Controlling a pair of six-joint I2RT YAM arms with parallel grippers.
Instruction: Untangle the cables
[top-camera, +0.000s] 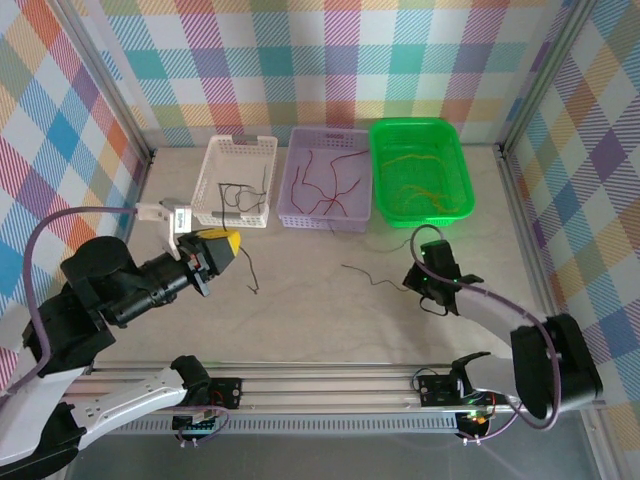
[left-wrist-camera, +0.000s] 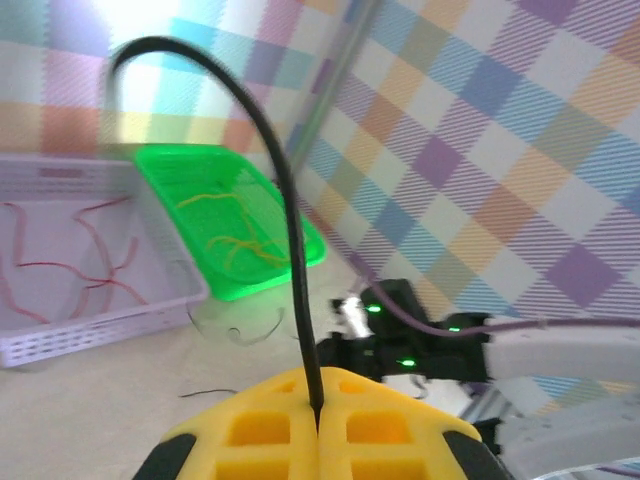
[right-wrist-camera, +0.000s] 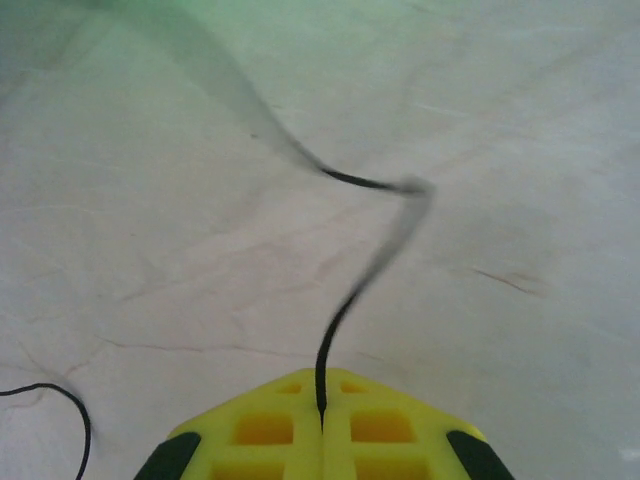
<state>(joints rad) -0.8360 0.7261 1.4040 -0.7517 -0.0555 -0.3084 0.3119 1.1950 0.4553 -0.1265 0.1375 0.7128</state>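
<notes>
The left fingers (left-wrist-camera: 318, 428) are pressed flat together on a black cable (left-wrist-camera: 287, 215), which rises from the seam between the yellow pads and bends over in a tall arc. The right fingers (right-wrist-camera: 322, 412) are closed just as tightly on a second black cable (right-wrist-camera: 338, 322). It leaves the pads, kinks once and trails away over the tabletop (top-camera: 320, 330). A loose black strand (right-wrist-camera: 87, 432) curls on the tabletop beside them; I cannot tell whether it belongs to the same cable.

The lavender basket (top-camera: 326, 222) sits in the middle of the far row. The left fingers hang nearer than it and to its left, raised off the tabletop, with a short end of their cable dangling beneath. The right fingers are nearer than it and to its right, low over the tabletop, and their cable runs back toward the ground in front of the lavender basket.

Dark red cables (top-camera: 322, 185) lie loosely spread inside the lavender basket. Just beside it on the left is a white basket (top-camera: 240, 148) holding black cables (top-camera: 238, 198). Just beside it on the right is a green basket (top-camera: 415, 127) with yellow cables (top-camera: 420, 190) heaped in it.
</notes>
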